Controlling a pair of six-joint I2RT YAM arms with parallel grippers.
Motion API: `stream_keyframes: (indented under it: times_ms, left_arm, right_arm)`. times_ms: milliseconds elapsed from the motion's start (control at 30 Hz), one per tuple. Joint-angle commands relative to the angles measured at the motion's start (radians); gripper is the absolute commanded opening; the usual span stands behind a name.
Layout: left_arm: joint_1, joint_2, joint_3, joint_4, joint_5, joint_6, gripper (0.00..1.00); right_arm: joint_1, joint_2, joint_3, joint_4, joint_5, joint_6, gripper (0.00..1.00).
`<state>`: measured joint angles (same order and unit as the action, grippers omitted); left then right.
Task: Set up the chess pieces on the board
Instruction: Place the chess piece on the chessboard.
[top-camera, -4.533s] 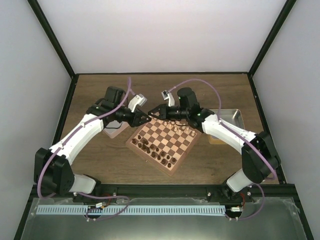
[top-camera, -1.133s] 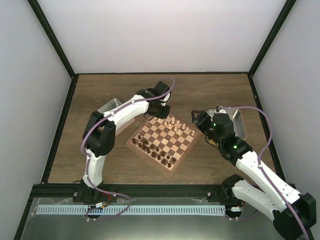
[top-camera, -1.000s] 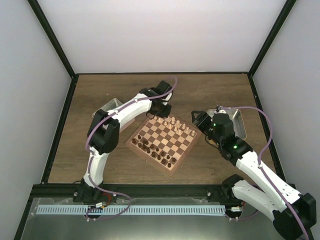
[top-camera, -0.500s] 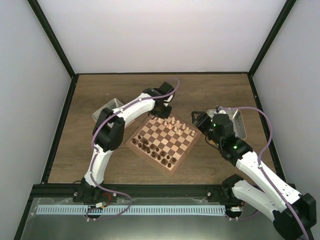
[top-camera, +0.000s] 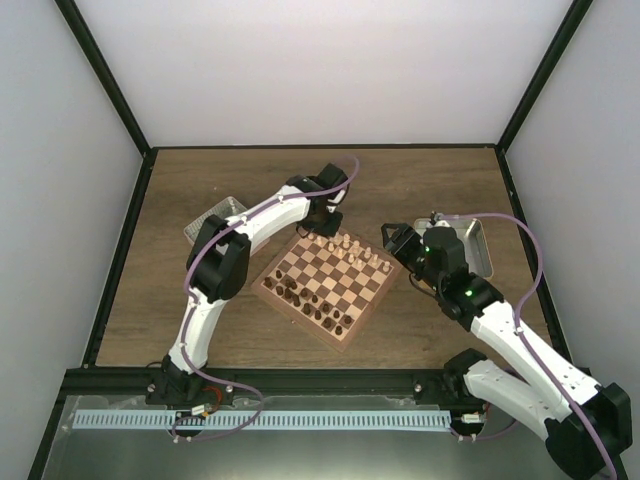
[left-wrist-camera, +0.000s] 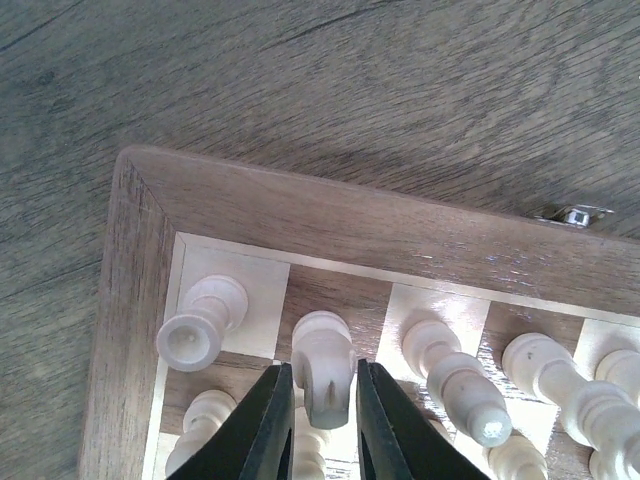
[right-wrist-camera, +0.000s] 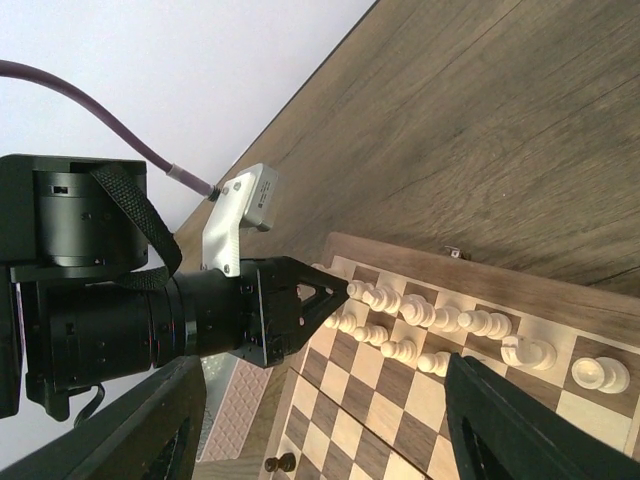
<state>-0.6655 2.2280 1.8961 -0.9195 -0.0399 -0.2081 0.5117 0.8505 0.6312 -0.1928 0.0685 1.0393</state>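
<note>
At the left of the desk (top-camera: 170, 300) sits a silver tray (top-camera: 213, 214), and past it the left arm reaches out over the far corner of the board (top-camera: 262, 290). The left hand (left-wrist-camera: 322, 385) hangs straight above the back row there, its two dark fingers (left-wrist-camera: 270, 430) standing either side of one light piece (left-wrist-camera: 322, 350). That piece is upright on the second square from the corner, with the corner rook (left-wrist-camera: 195, 328) on one side and a taller piece (left-wrist-camera: 455, 378) on the other. The fingers are close to it, with a small gap on each side. Whether they are about to pinch it or have just let go, I cannot tell from here.

The piece's long axis runs up and down, in line with the hand above it. The neighbours stand just beside the fingers, so I'd judge any move away has to go straight up.

Further right, the light chess pieces (top-camera: 345, 243) line the far edge of the board in two rows. The dark pieces (top-camera: 305, 298) cluster along the near edge.

The right hand (top-camera: 390, 238) hovers just off the board's right corner with its fingers spread wide and nothing between them. It is well apart from that piece, so the left arm is plainly the nearer one. Behind it lies a second silver tray (top-camera: 480, 240); what it holds I cannot make out.
</note>
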Motion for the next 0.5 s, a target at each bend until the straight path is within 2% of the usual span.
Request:
stream_keyframes:
  times_ms: [0,233,467]
  left_arm:
    - [0.004,0.015,0.031,-0.004,0.013,0.012,0.2]
    - [0.006,0.008,0.045,-0.003,0.021,0.013,0.2]
    - [0.008,-0.061,0.052,-0.028,0.023,0.01,0.25]
  right_arm:
    - [-0.007,0.0,-0.003,0.017,-0.001,-0.007,0.68]
    - [-0.007,-0.006,-0.005,0.014,-0.004,-0.004,0.68]
    - [-0.007,-0.012,-0.003,0.013,-0.013,-0.005,0.68]
